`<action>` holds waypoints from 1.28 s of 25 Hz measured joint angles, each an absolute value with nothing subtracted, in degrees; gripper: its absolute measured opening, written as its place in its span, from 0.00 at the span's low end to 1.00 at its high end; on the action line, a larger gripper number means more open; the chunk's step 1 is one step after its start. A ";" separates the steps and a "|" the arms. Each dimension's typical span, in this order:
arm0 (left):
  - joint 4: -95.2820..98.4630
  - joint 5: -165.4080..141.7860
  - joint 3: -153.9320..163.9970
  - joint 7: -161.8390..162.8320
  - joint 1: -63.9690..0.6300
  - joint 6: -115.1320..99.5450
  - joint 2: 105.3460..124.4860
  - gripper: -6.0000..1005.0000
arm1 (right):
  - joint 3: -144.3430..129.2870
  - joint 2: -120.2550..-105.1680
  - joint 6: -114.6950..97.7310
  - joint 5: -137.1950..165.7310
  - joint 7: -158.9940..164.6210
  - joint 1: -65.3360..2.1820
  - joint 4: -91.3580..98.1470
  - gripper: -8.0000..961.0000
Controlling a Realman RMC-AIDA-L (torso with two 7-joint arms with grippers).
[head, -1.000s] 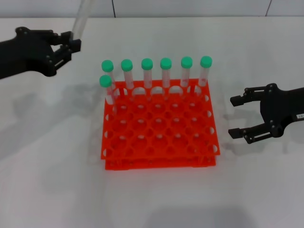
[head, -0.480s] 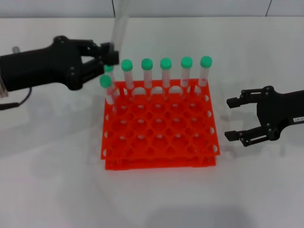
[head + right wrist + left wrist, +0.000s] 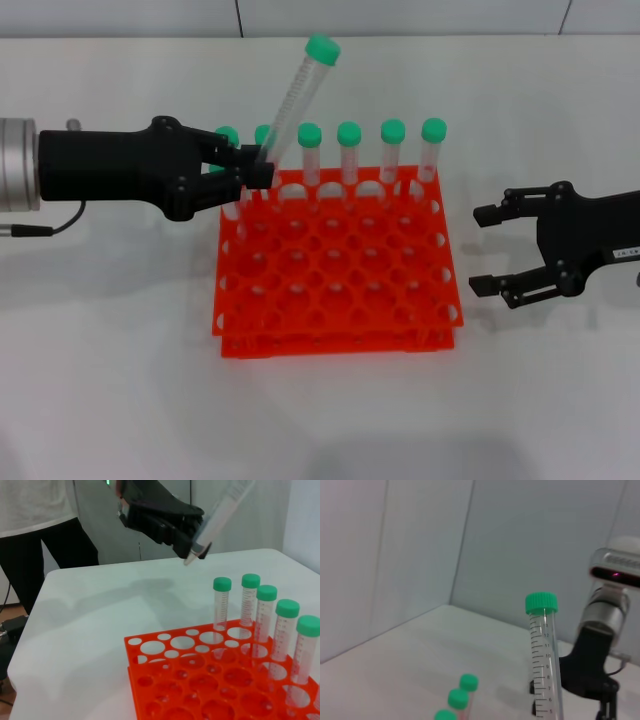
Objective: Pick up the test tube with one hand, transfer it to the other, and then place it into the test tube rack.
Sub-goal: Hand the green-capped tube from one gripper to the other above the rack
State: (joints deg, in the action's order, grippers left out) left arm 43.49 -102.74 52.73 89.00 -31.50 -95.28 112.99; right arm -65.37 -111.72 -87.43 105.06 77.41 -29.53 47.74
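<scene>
My left gripper is shut on the lower end of a clear test tube with a green cap. It holds the tube over the back left corner of the orange-red rack, with the capped end tilted up and to the right. The held tube also shows in the left wrist view and the right wrist view, where the left gripper hangs above the rack. My right gripper is open and empty, just right of the rack.
Several green-capped tubes stand in the rack's back row and back left corner; they also show in the right wrist view. The rack's other holes are unfilled. A person in a white shirt stands beyond the table.
My left gripper has moved right with the tube, from the far left to over the rack's back left corner, and lowered it into view. The right gripper edged slightly left.
</scene>
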 joint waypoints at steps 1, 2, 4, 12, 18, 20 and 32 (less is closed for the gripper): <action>43.03 -103.01 52.73 88.97 -31.70 -94.64 112.91 0.19 | -65.37 -111.79 -87.39 105.05 77.21 -29.53 47.63 0.87; 42.69 -103.18 52.74 88.85 -31.86 -94.27 112.89 0.19 | -65.30 -111.89 -87.32 105.04 77.08 -29.53 47.56 0.87; 41.47 -104.56 52.75 88.31 -32.75 -93.85 112.84 0.19 | -64.97 -112.10 -87.16 105.04 76.93 -29.50 47.46 0.87; 40.36 -107.38 52.94 87.91 -35.03 -92.72 112.85 0.19 | -64.51 -112.25 -87.02 105.04 77.04 -29.36 47.36 0.87; 35.80 -109.58 52.80 86.90 -38.53 -91.97 112.39 0.19 | -63.72 -112.41 -87.01 104.96 77.43 -29.32 47.27 0.87; 34.82 -110.11 52.84 86.59 -39.73 -91.31 112.29 0.19 | -63.06 -112.41 -87.08 104.91 77.54 -29.30 47.07 0.87; 33.39 -113.32 53.10 86.54 -42.75 -88.55 113.26 0.19 | -58.42 -112.17 -88.97 104.81 80.67 -30.21 46.00 0.87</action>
State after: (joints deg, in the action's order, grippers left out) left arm 33.39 -113.32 53.10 86.54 -42.75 -88.55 113.26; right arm -58.42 -112.17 -88.97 104.81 80.67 -30.21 46.00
